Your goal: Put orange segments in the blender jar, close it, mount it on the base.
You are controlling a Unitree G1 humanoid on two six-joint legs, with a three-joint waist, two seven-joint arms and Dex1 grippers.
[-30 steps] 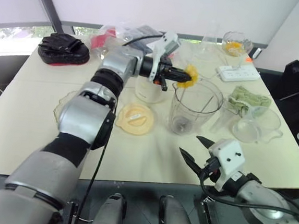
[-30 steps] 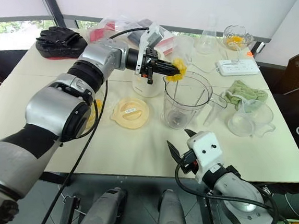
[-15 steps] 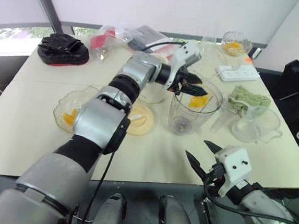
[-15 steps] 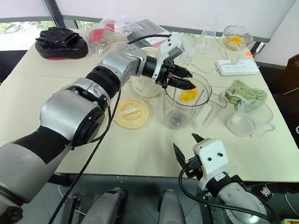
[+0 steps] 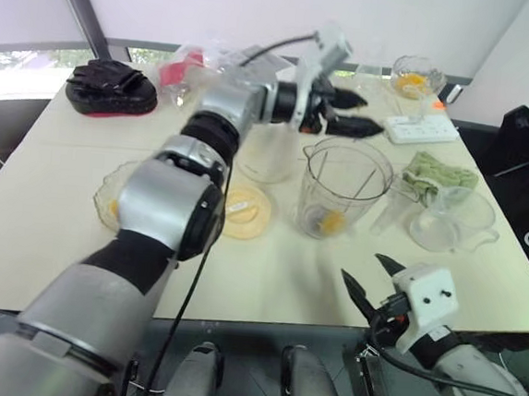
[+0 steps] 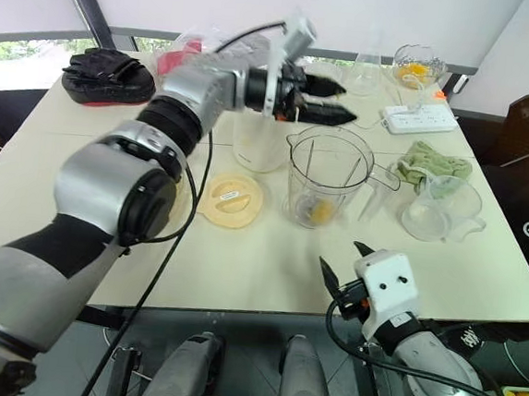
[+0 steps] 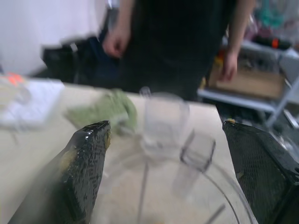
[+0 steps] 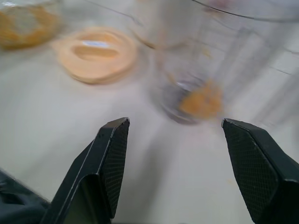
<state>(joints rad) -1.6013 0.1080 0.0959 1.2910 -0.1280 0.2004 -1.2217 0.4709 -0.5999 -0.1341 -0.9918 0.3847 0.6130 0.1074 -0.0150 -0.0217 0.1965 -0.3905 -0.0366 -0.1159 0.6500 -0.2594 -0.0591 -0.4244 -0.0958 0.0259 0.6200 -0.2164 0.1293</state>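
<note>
The clear blender jar (image 5: 345, 182) stands upright mid-table with one orange segment (image 5: 333, 223) lying at its bottom by the blade. My left gripper (image 5: 371, 113) hovers open just above the jar's far rim, pointing to the right, with nothing between its fingers (image 7: 86, 163). More orange segments lie in a scalloped glass bowl (image 5: 108, 201) at the left, partly hidden by my arm. The cream-white base (image 5: 266, 156) stands left of the jar, behind the left arm. My right gripper (image 5: 362, 270) is open and empty near the table's front edge; its wrist view shows the orange segment (image 8: 202, 100) through the jar wall.
A pale orange lid (image 5: 243, 210) lies flat in front of the base. Right of the jar are a slim clear cup (image 5: 389, 209), a clear measuring jug (image 5: 453, 219) and a green cloth (image 5: 438, 172). A power strip (image 5: 422, 128) and another bowl (image 5: 414, 77) sit behind. A person (image 7: 177, 42) stands at the right side of the table.
My left gripper opened and let go of the orange segment, which dropped to the jar's bottom. The gripper then rose above the rim. The right gripper drifted slightly to the right.
</note>
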